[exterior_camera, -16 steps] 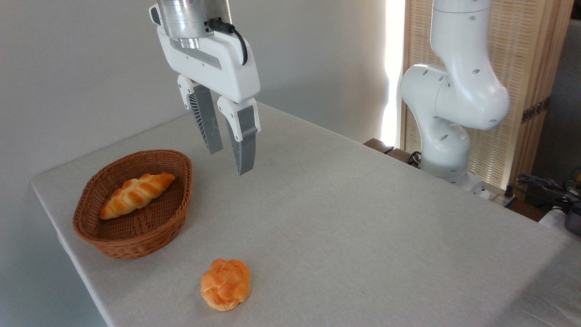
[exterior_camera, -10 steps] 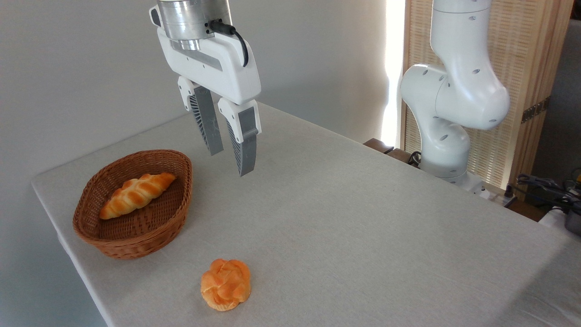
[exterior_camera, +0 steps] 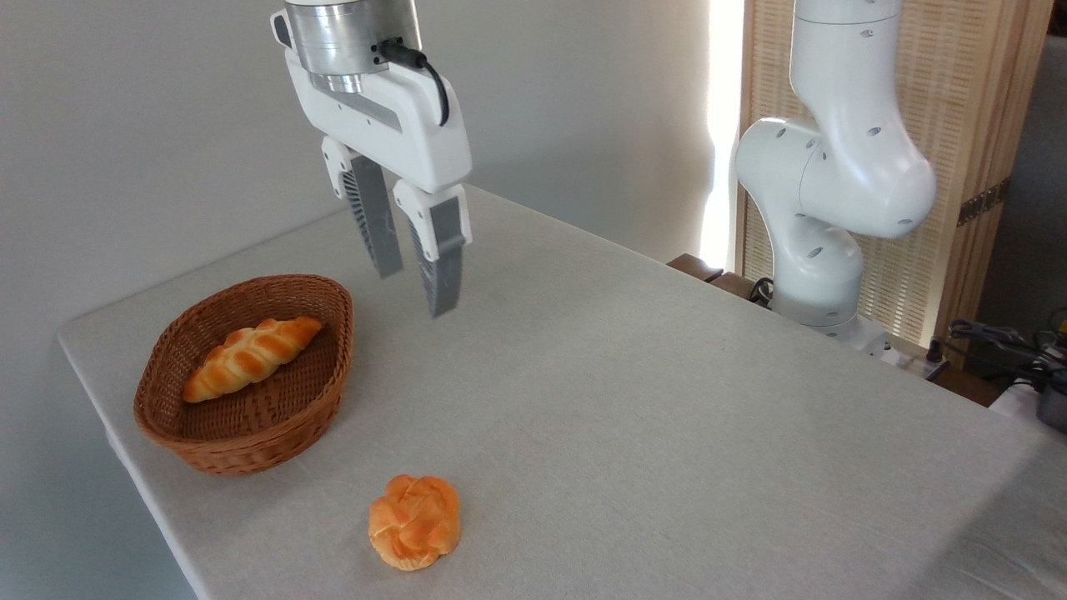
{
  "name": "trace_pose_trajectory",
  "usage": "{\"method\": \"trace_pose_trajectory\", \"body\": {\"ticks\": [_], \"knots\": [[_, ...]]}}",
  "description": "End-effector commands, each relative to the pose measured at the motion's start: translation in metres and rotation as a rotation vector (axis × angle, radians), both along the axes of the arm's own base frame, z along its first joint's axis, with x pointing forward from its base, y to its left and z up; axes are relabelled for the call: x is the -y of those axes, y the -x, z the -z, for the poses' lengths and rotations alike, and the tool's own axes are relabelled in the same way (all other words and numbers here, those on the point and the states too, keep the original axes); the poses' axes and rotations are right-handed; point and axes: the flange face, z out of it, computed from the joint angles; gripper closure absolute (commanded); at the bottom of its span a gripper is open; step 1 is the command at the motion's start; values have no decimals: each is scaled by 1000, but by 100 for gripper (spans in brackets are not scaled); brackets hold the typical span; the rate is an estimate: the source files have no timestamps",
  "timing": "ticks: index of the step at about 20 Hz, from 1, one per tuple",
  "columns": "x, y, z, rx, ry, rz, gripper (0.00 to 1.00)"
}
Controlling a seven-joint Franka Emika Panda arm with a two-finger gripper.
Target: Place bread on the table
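The bread [exterior_camera: 250, 356], a long braided golden-orange loaf, lies inside a brown wicker basket [exterior_camera: 242, 433] at the left end of the table [exterior_camera: 633, 400], which is covered in light grey-beige cloth. My gripper [exterior_camera: 415, 292] hangs in the air above the table, to the upper right of the basket and apart from it. Its two grey fingers point down and stand open with nothing between them.
A round knotted orange bun [exterior_camera: 414, 522] sits on the cloth near the front edge. The white arm base [exterior_camera: 821, 250] stands behind the table's far right edge. Cables and dark items [exterior_camera: 1017, 354] lie at the right. The table's left edge runs close beside the basket.
The gripper has hardly moved. The loaf, basket and bun have not moved.
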Motion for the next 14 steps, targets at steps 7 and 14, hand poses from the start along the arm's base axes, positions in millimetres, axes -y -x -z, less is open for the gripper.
{"method": "trace_pose_trajectory", "body": {"ticks": [7, 14], "knots": [[153, -38, 55, 164, 287, 115, 0], [215, -47, 118, 220, 395, -63, 0]]}}
